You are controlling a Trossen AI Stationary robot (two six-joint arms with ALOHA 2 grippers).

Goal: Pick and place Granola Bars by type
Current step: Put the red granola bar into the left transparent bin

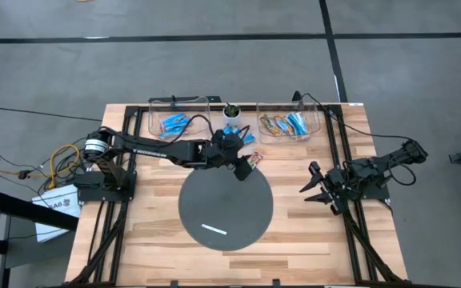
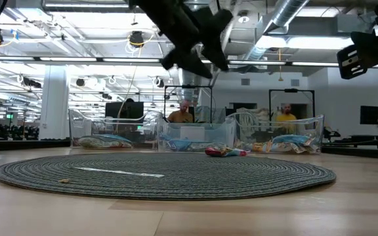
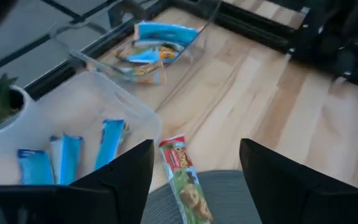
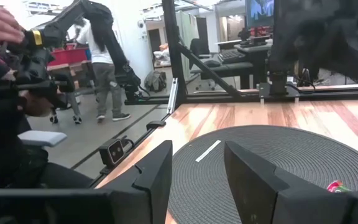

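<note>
Hovering unit: left gripper (image 1: 245,164), jaws apart and empty, poised above the far edge of the round mat (image 1: 190,210).
Nearest item: thin white strip (image 1: 214,230) lying on the mat's near part; what it is cannot be told.
Target item: loose red-and-green granola bar (image 3: 184,182), flat, straddling the mat's far rim and the wooden table (image 1: 294,240), directly below the left gripper.
Handling estimate: light, foil-slick, somewhat crushable; pinch across the narrow width near mid-length.
Idle unit: right gripper (image 1: 320,189), jaws apart, empty, parked at the table's right side.
Far row: left bin (image 1: 174,122) with blue bars; middle bin (image 3: 92,112) with blue bars; right bin (image 1: 288,124) with tan and blue bars mixed.
</note>
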